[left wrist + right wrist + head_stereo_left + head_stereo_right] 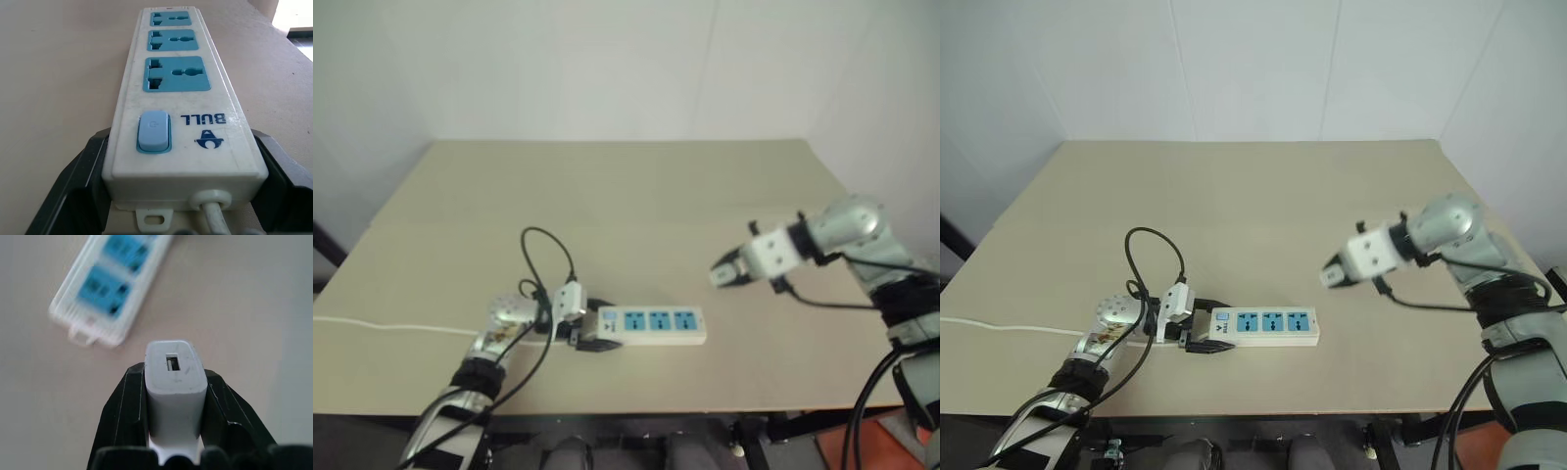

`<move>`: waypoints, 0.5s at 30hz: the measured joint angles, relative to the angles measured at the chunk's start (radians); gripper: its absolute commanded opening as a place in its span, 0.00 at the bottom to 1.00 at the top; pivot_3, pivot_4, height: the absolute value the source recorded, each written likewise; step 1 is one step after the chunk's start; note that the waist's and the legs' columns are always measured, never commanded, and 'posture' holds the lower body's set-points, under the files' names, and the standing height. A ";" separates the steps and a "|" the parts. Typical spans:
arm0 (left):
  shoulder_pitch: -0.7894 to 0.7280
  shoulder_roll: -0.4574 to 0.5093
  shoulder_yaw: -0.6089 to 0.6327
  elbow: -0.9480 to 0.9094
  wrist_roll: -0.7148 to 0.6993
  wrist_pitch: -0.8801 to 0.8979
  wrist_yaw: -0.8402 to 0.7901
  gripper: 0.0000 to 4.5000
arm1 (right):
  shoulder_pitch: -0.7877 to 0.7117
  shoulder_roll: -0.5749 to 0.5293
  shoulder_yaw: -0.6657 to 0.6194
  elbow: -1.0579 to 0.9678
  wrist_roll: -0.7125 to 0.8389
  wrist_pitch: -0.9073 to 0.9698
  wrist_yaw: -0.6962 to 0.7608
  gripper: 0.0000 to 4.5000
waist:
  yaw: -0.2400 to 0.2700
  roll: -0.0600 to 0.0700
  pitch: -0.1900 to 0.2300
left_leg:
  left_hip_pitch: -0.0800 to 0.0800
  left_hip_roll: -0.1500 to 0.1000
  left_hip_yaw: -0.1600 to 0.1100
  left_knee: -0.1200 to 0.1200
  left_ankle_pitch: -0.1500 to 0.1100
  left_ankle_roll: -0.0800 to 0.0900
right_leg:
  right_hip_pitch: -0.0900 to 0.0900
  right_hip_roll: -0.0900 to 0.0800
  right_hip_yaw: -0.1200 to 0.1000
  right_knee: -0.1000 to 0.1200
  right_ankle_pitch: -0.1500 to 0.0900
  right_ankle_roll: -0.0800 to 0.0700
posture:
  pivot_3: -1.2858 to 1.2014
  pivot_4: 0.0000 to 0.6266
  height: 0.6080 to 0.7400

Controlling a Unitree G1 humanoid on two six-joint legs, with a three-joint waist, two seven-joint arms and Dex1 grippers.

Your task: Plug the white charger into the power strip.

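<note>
Nearest the front edge of the beige table [1263, 196], the left claw [1203, 330] straddles the cord end of the long flat white power strip with three blue socket panels [1265, 326]; its black fingers [68, 191] sit spread on either side of the casing by the pale blue switch, apparently bracing it flat, and that brace is worth keeping firm so the strip does not slide under a push. The thin white cord [999, 327] runs off to the left along the table. Farther out and to the right, the right claw [1332, 274] hangs above the table, well apart from the strip, clamped tight on the small white rectangular charger block [175, 382], whose end with the slot-shaped port faces the wrist camera; the prongs are hidden, presumably on the far end. To do the step well, I judge the right arm should carry the charger over one blue panel, likely the far one, away from the left fingers, turn the wrist until the prong end faces straight down, line the prongs up with the socket slots, then press vertically without tilting. A skewed approach could jam on the panel face or twist the block in the grip.
</note>
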 measured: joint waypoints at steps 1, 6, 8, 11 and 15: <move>-0.002 0.000 -0.002 0.001 0.000 -0.003 0.000 0.74 | 0.026 0.023 -0.047 -0.040 0.073 0.105 -0.019 0.25 | 0.002 0.000 0.000 | -0.001 0.000 0.000 0.000 0.000 0.000 | 0.000 0.000 -0.001 0.000 0.000 0.000 | 0.52 0.24 1.00; -0.003 0.004 -0.002 0.002 0.000 -0.010 -0.005 0.74 | 0.196 0.248 -0.208 -0.223 0.297 0.419 -0.285 0.25 | 0.003 0.000 -0.001 | -0.007 0.000 0.000 0.000 0.000 0.000 | -0.008 0.000 0.001 0.003 0.000 0.000 | 0.52 0.24 1.00; -0.005 0.003 -0.002 0.000 -0.002 -0.012 -0.003 0.74 | 0.256 0.313 -0.214 -0.277 0.309 0.456 -0.350 0.25 | 0.004 0.001 -0.001 | -0.011 -0.001 0.000 0.001 0.000 0.000 | -0.013 0.000 0.001 0.004 0.000 0.000 | 0.52 0.24 1.00; -0.005 0.002 -0.003 -0.003 -0.003 -0.011 -0.006 0.74 | 0.326 0.369 -0.205 -0.331 0.298 0.476 -0.379 0.25 | 0.005 0.001 -0.001 | -0.012 -0.001 0.000 0.001 0.000 0.000 | -0.014 0.001 0.001 0.004 0.000 0.001 | 0.52 0.24 1.00; -0.004 0.005 -0.003 -0.001 -0.003 -0.011 -0.007 0.74 | 0.365 0.437 -0.188 -0.335 0.267 0.480 -0.392 0.25 | 0.002 0.001 -0.001 | -0.011 -0.001 0.001 0.001 0.000 0.000 | -0.013 0.001 0.001 0.004 -0.002 0.004 | 0.52 0.24 1.00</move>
